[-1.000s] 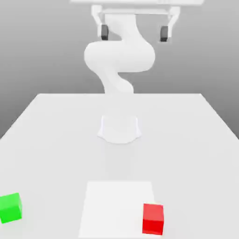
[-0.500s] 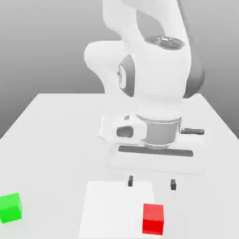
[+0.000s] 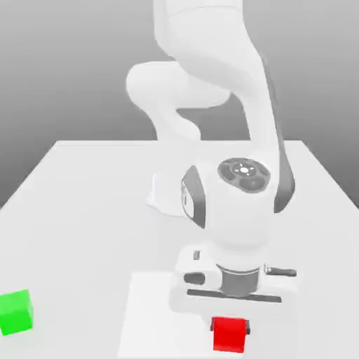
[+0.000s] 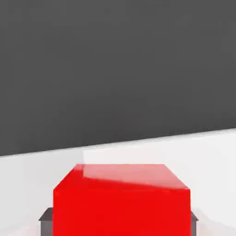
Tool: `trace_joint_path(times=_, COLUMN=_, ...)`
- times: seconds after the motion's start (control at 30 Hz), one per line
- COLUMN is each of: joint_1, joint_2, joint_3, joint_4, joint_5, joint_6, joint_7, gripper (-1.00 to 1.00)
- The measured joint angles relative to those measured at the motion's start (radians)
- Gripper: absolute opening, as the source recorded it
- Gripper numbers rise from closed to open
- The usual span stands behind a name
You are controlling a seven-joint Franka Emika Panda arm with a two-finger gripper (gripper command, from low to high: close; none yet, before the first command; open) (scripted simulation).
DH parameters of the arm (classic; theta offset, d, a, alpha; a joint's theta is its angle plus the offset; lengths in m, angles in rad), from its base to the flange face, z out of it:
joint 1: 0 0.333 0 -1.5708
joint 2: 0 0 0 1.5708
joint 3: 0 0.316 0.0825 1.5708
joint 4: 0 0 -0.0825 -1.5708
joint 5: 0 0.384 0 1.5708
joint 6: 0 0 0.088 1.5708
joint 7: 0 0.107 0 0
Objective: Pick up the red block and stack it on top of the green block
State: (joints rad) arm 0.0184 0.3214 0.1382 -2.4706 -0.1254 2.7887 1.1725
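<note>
"Near the table's (image 3: 84,231) front edge, where's red (image 3: 229,334)?"
"Between the gripper's (image 3: 230,327) jaws, clasped on both sides."
"And green (image 3: 15,313)?"
"Well apart from red, by the front corner at the exterior view's left."

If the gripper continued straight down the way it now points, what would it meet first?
Probably the white table: the gripper already has the red block between its fingers; depth is unclear.
</note>
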Motion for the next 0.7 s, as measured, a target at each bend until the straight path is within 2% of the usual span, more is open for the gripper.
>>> trace_joint_path(times=0.1, joint_1=-0.019, joint_2=-0.098, joint_3=0.016, joint_4=-0.014, joint_5=0.043, joint_6=-0.083, joint_7=-0.028, gripper=-1.00)
trace_joint_path(times=0.43, joint_1=-0.269, joint_2=-0.143, joint_3=-0.237, joint_4=0.035, joint_5=0.154, joint_6=-0.177, joint_7=0.095, gripper=-1.00)
trace_joint_path(times=0.57, joint_1=-0.387, joint_2=-0.041, joint_3=-0.319, joint_4=0.091, joint_5=0.236, joint_6=-0.136, joint_7=0.124, gripper=-1.00)
trace_joint_path(times=0.6, joint_1=-0.410, joint_2=0.002, joint_3=-0.321, joint_4=0.104, joint_5=0.260, joint_6=-0.107, joint_7=0.120, gripper=1.00)
trace_joint_path(times=0.7, joint_1=-0.410, joint_2=0.002, joint_3=-0.321, joint_4=0.104, joint_5=0.260, joint_6=-0.107, joint_7=0.120, gripper=1.00)
